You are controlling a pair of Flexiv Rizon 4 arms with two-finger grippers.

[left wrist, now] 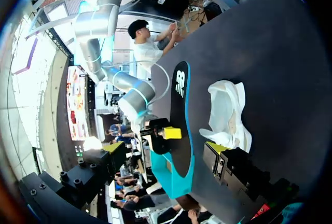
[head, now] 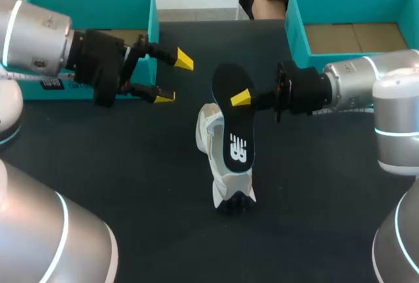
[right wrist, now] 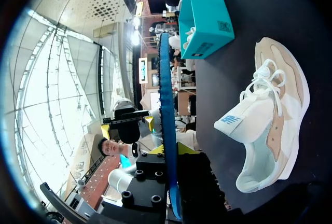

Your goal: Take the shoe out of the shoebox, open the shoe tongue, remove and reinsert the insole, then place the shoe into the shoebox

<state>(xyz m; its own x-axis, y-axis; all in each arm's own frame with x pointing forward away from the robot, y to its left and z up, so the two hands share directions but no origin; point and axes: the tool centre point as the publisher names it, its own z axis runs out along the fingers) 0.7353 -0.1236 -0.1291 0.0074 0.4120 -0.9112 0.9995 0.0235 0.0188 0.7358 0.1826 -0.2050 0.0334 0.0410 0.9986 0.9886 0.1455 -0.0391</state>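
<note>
In the head view the insole (head: 234, 129) showed its flat black face, held level over the white shoe (head: 208, 132) and covering part of it. The right wrist view showed the insole (right wrist: 167, 105) only as a thin blue edge, clear of the shoe (right wrist: 270, 125). It also showed the shoe's tan side panel and laces, which the head view did not.

In the head view only 1 yellow tip of the right gripper (head: 241, 98) could be seen. The other was behind the insole. The shoe stood upright on the black table (head: 131, 178).

The right arm came in level from the shoe's right, its gripper pinching the insole near the far end. The left arm reached in level from the shoe's left. The left gripper (head: 173, 78) was spread and empty, pointing toward the shoe but well apart from it. 2 teal boxes stood beyond the shoe, the left teal box (head: 91, 1) and the right teal box (head: 298, 31).
</note>
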